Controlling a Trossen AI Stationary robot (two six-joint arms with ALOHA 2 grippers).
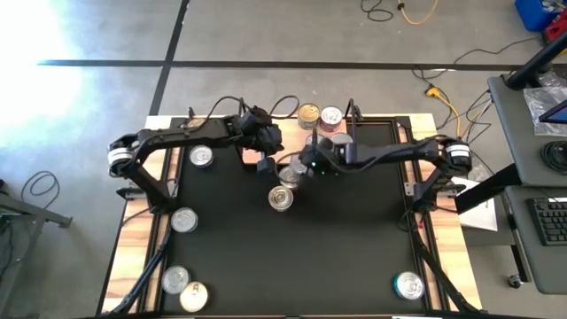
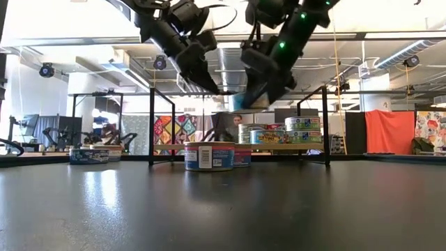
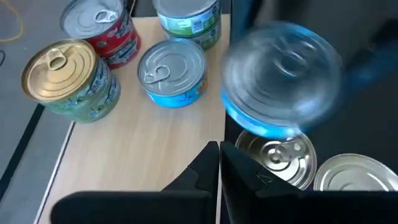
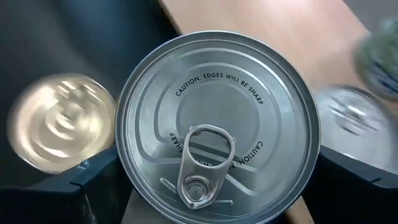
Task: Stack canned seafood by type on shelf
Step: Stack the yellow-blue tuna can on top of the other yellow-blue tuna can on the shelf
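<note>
A black table with wooden edges (image 1: 142, 232) is seen from above, with two dark robot arms reaching toward its far middle. The right gripper (image 4: 214, 180) holds a silver-lidded tin (image 4: 216, 127) between its two fingers, which are spread wide around the tin's sides; the lid shows a pull tab and a caution about sharp edges. In the low view this held tin hangs in the air, clear of the table, just in front of the shelf (image 2: 289, 146). The shelf is a small light-wood board with thin black wire posts at the far edge of the table. On it stand several tins: a gold-lidded tin (image 3: 67, 78), a red-labelled tin (image 3: 102, 28), a blue-sided tin (image 3: 171, 71) and a green-labelled tin (image 3: 189, 18). The left gripper (image 3: 219, 165) hovers above the shelf's near edge with its fingers pressed together, holding nothing. Below the held tin, two more silver tins (image 1: 281, 197) sit on the table close to the shelf. Other tins are scattered well apart: one near the left arm's base (image 1: 201, 157), one at the left edge (image 1: 183, 220), two at the near left corner (image 1: 175, 280) and one at the near right corner (image 1: 408, 284).
</note>
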